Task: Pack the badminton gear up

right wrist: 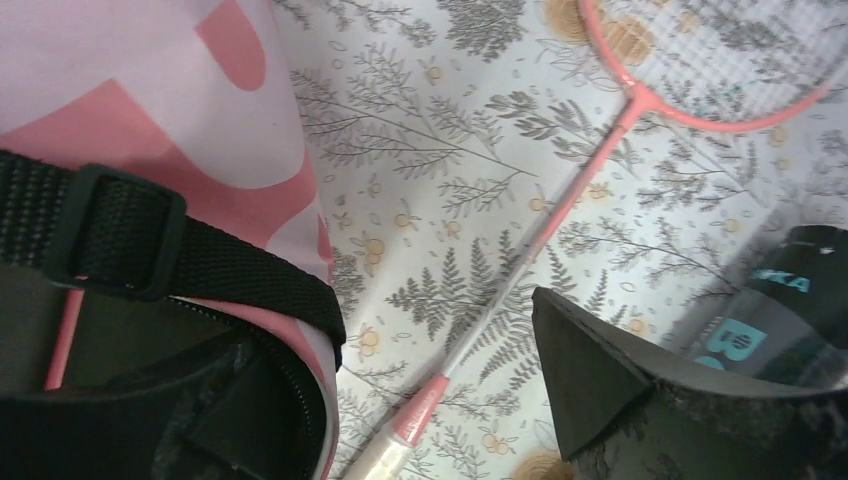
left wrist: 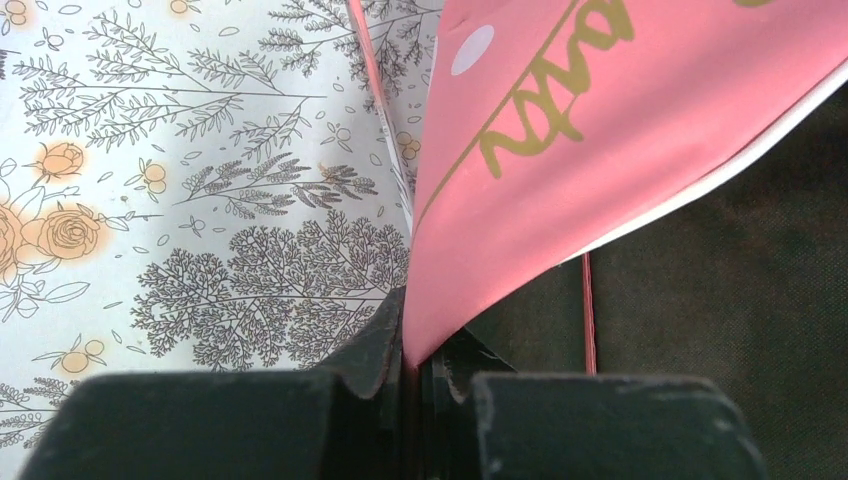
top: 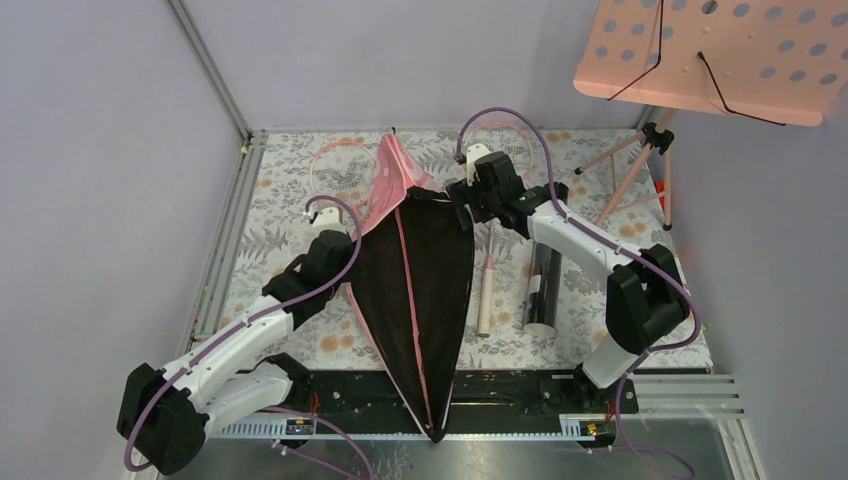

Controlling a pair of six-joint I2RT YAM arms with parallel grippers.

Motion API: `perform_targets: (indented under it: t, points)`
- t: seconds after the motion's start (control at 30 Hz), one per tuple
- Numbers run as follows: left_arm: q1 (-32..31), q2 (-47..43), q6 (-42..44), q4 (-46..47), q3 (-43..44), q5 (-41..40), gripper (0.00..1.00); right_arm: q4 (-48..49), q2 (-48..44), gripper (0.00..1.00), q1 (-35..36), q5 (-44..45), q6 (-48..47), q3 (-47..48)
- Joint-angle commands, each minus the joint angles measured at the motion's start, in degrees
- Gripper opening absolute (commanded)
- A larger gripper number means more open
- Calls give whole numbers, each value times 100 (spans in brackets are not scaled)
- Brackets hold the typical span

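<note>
The racket cover (top: 415, 290) lies opened out in the middle, black lining up, with its pink flap (top: 393, 180) raised at the far end. My left gripper (top: 354, 238) is at the cover's left edge; in the left wrist view it (left wrist: 418, 352) is shut on the pink flap (left wrist: 600, 150). My right gripper (top: 466, 198) stands open at the cover's far right corner. In the right wrist view the zipper edge and black strap (right wrist: 110, 235) overlap its left finger, and a pink racket shaft (right wrist: 560, 220) runs between the fingers (right wrist: 590, 370). One racket (top: 486, 290) lies right of the cover, another head (top: 338, 170) far left. The black tube (top: 543, 290) lies further right.
The pink perforated music stand (top: 700, 50) overhangs the far right corner, its tripod legs (top: 640, 170) standing on the floral table cover (top: 290, 200). Grey walls and a metal frame post (top: 215, 80) close in the left and back. The table's metal rail (top: 660, 395) runs along the near edge.
</note>
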Motion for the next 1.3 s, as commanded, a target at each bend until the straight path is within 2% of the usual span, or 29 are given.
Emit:
perform_targets:
  t: [0.0,0.03,0.17,0.27,0.47,0.6,0.73,0.83,0.97,1.27]
  points:
    - [185,-224,-67,158,-38,-596,0,-5,-358,84,-69,1035,-305,28]
    - [194,-239,-49,225,-47,-478,0,-111,-397,84,-70,660,-228,80]
    - [194,-154,-98,554,38,108,0,-290,-829,99,-6,-890,445,129]
    - [194,81,-211,770,198,507,0,320,-1529,100,0,-1557,1089,-398]
    - [194,420,-438,481,524,87,0,1387,-2525,100,-15,-955,2338,-1839]
    - [194,425,-358,481,592,-41,0,1620,-2741,100,-26,-105,2526,-2504]
    - [203,498,-182,622,730,-16,0,744,-2256,100,-26,1154,3035,-2327]
    - [203,709,5,592,1087,88,0,181,-1660,100,-26,1446,3235,-2028]
    - [203,1131,120,624,1468,359,0,-71,-850,99,-26,1543,3433,-1603]
    - [203,1705,279,835,1669,566,0,-435,535,85,-26,1125,3669,-942]
